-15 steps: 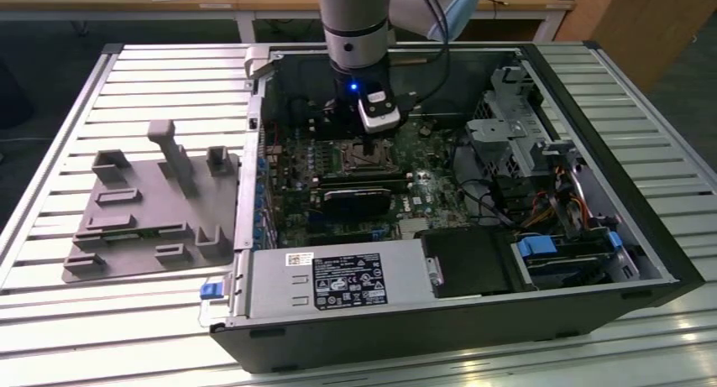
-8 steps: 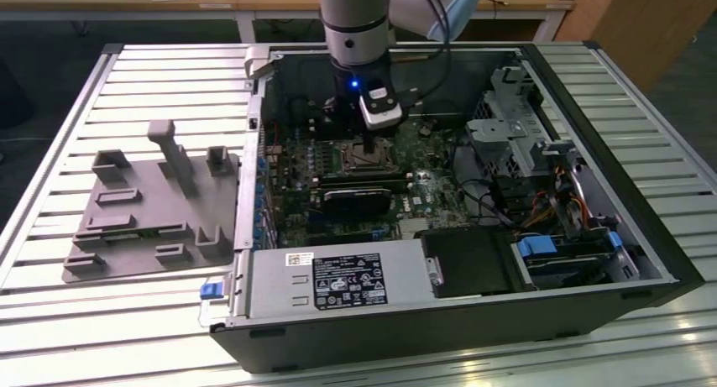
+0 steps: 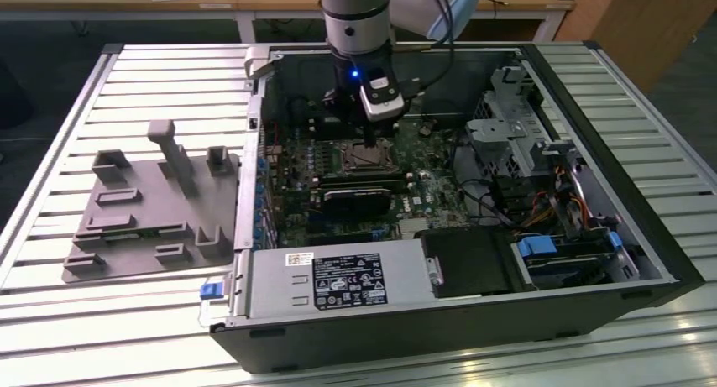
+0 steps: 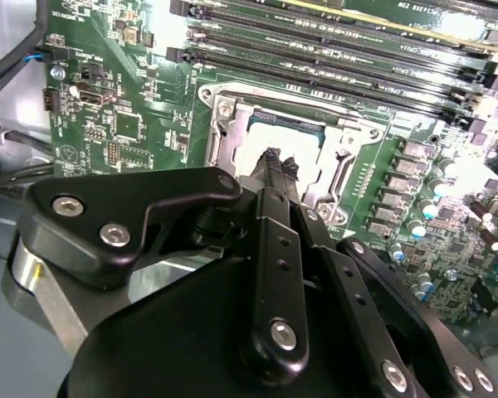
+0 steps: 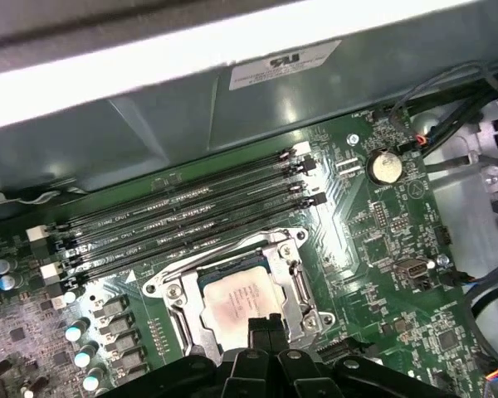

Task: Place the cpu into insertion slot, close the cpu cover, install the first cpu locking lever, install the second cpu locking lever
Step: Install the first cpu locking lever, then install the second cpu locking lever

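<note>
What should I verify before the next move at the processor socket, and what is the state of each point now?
1. cpu lying in the insertion slot: ok, its pale top sits flat inside.
2. cpu cover lowered: ok as far as shown; the silvery frame lies around the chip's top.
3. Locking levers latched: cannot tell.
4. tool position: ok, its tip is at the chip's edge, above the socket.
5. cables away from the socket: ok.
</note>
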Controlling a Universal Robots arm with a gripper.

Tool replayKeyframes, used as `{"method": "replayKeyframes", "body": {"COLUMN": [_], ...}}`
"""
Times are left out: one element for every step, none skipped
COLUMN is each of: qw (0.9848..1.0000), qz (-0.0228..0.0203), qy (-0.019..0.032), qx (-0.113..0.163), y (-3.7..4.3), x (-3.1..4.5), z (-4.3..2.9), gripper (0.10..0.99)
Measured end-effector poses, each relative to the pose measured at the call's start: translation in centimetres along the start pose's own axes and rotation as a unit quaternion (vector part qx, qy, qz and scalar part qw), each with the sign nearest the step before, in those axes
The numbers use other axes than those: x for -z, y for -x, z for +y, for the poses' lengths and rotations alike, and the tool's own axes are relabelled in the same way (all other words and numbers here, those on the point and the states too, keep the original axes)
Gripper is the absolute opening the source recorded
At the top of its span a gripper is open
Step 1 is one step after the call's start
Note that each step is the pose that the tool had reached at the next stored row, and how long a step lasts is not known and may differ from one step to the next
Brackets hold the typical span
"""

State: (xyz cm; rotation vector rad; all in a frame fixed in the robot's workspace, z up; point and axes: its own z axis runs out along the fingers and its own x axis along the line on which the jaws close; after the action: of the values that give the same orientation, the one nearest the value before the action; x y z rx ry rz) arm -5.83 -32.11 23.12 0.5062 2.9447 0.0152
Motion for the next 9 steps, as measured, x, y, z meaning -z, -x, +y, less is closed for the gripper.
{"method": "replayKeyframes", "body": {"qw": [1.0, 1.0, 1.0, 1.0, 1.0, 1.0, 1.0, 1.0, 1.0], "qz": [0.0, 0.0, -0.0001, -0.0001, 0.0, 0.0, 0.0, 0.0, 0.0], "qy": [0.0, 0.0001, 0.0002, 0.0001, 0.0, 0.0, 0.0, 0.0, 0.0], "qx": [0.0, 0.0, 0.0, 0.0, 0.0, 0.0, 0.0, 0.0, 0.0], "y": [0.01, 0.01, 0.01, 0.01, 0.01, 0.02, 0.02, 0.02, 0.02], "x": [0.05, 0.05, 0.05, 0.05, 0.08, 0.1, 0.1, 0.1, 0.1], "z": [0.0, 0.01, 0.01, 0.01, 0.0, 0.0, 0.01, 0.0, 0.01], "gripper": [0.102, 0.102, 0.102, 0.102, 0.102, 0.102, 0.102, 0.102, 0.102]}}
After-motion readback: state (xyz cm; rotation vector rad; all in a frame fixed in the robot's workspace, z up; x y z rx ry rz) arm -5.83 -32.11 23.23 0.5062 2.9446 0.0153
